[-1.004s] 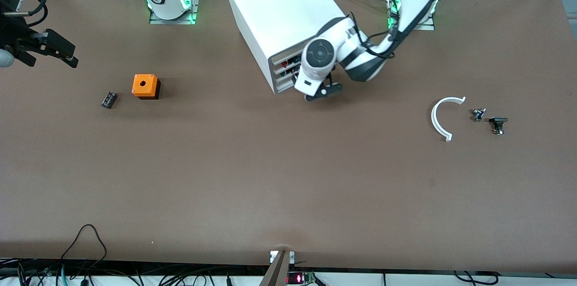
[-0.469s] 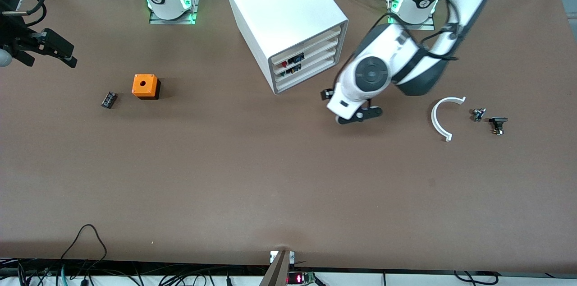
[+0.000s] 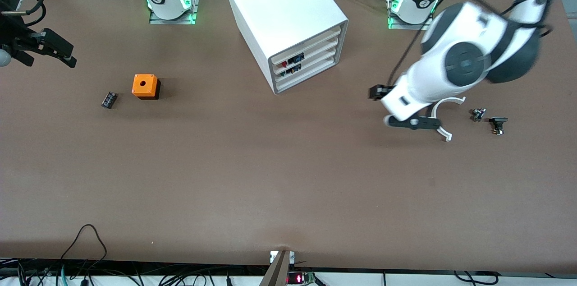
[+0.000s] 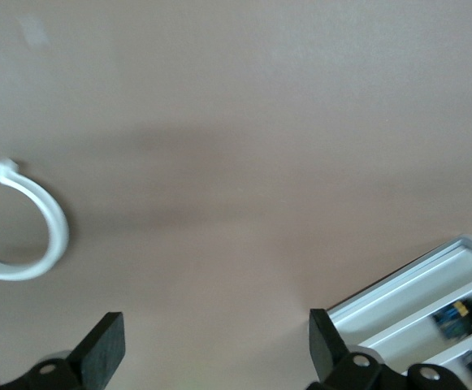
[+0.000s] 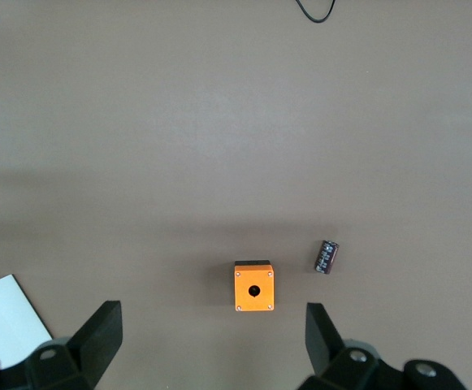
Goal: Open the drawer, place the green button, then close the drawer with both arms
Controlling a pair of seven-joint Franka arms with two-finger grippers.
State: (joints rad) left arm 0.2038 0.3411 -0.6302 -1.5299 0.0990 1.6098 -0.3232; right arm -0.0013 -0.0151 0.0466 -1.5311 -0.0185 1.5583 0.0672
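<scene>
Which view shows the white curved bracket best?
The left wrist view: the whole white curved bracket lies unobstructed on the table. In the front view the left hand hangs over the bracket and hides part of it. The right wrist view does not show it.

Readable text: I find none anywhere in my views.
Small black cylindrical component (image 5: 326,257) on the brown worktop (image 3: 252,177): I see pale marks on its side, too small for me to read.
Red lit display (image 3: 295,279) at the worktop's near edge: it glows, but I cannot make out any figures.
</scene>
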